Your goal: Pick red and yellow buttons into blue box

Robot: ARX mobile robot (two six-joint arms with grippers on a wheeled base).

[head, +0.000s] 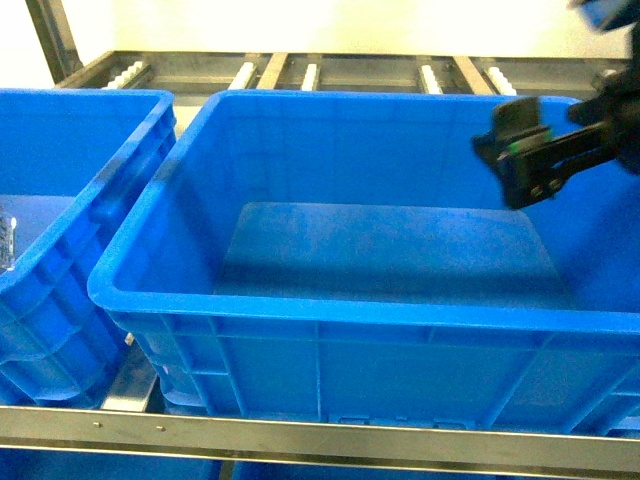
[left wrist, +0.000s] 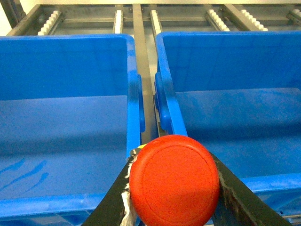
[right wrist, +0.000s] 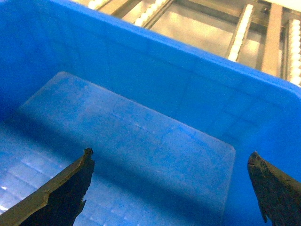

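Observation:
My left gripper (left wrist: 173, 186) is shut on the red button (left wrist: 174, 181); its round red cap fills the gap between the two dark fingers. It hangs near the front, above the gap between two blue crates. A sliver of yellow shows at the cap's upper left edge, and I cannot tell what it is. The yellow button is otherwise out of view. The blue box (head: 150, 290) fills the middle of the head view, with a bare floor. My right gripper (head: 515, 155) hovers open over the box's right side, and nothing sits between its fingers (right wrist: 70, 188). The head view does not show the left gripper.
A second blue crate (head: 70, 200) stands to the left of the box, with a small clear object (head: 6, 240) at its left edge. Both rest on a metal roller rack (head: 300, 70) with a steel front rail (head: 320, 435). A narrow metal strip (left wrist: 146, 103) separates the crates.

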